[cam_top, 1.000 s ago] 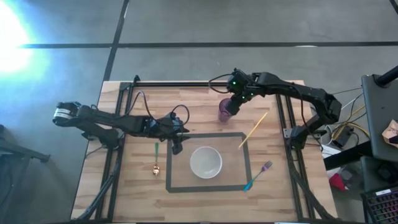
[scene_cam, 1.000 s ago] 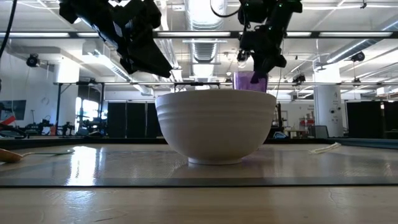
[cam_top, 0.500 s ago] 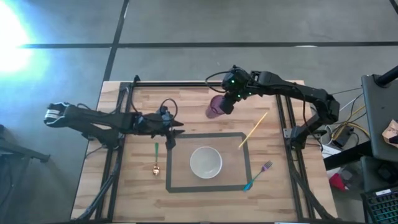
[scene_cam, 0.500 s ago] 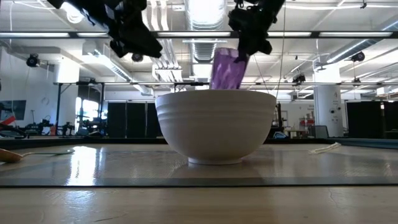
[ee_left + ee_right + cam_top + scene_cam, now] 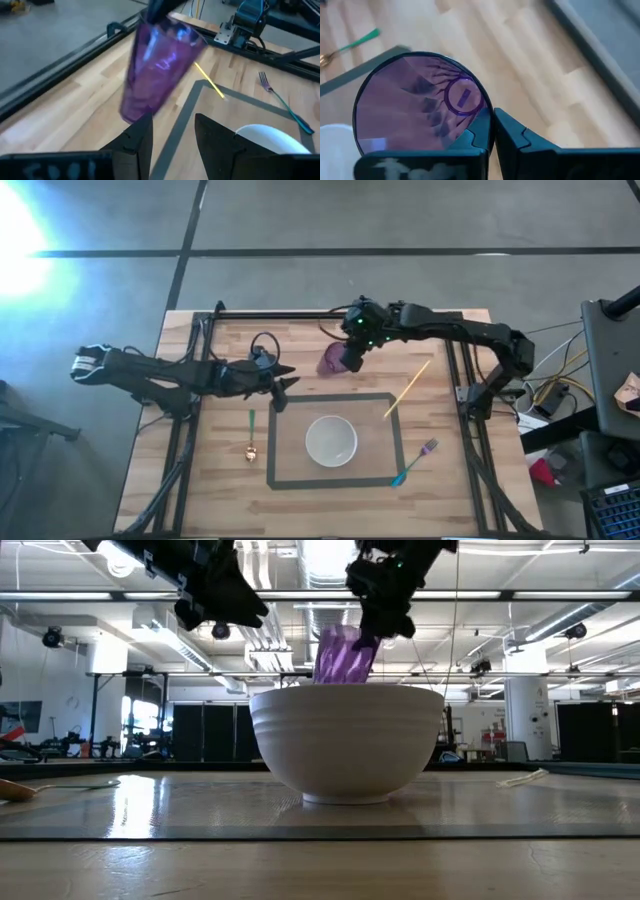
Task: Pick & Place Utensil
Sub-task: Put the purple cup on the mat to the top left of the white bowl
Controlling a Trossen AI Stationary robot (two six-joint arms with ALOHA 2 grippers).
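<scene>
A translucent purple cup [image 5: 333,359] hangs tilted in the air over the far middle of the table, held by my right gripper [image 5: 352,346]. It also shows in the low view [image 5: 343,655], the left wrist view [image 5: 157,65] and the right wrist view [image 5: 422,105]. My left gripper [image 5: 283,387] is open and empty, just left of the cup, above the taped rectangle's far left corner. A white bowl [image 5: 331,440] sits inside the tape. A spoon with a green handle [image 5: 251,436] lies left of the tape. A fork with a teal handle [image 5: 413,464] and a yellow chopstick [image 5: 407,390] lie to the right. My right gripper pinches the cup's rim [image 5: 487,117], one finger [image 5: 477,134] inside the cup and one finger [image 5: 520,140] outside. The fingers come from above and from the table's right. The cup is lifted clear and tilted, its base [image 5: 330,662] swung toward the table's left.
A dark tape rectangle [image 5: 395,430] marks the table's middle, with the bowl inside it. Black rails [image 5: 455,370] run along the table's left, right and far sides. Bare wood lies near the front edge.
My right gripper has carried the purple cup toward the table's left and tipped it, so its base swings left. My left gripper has drawn back from the taped rectangle's left side toward the far edge and now points right, at the cup.
</scene>
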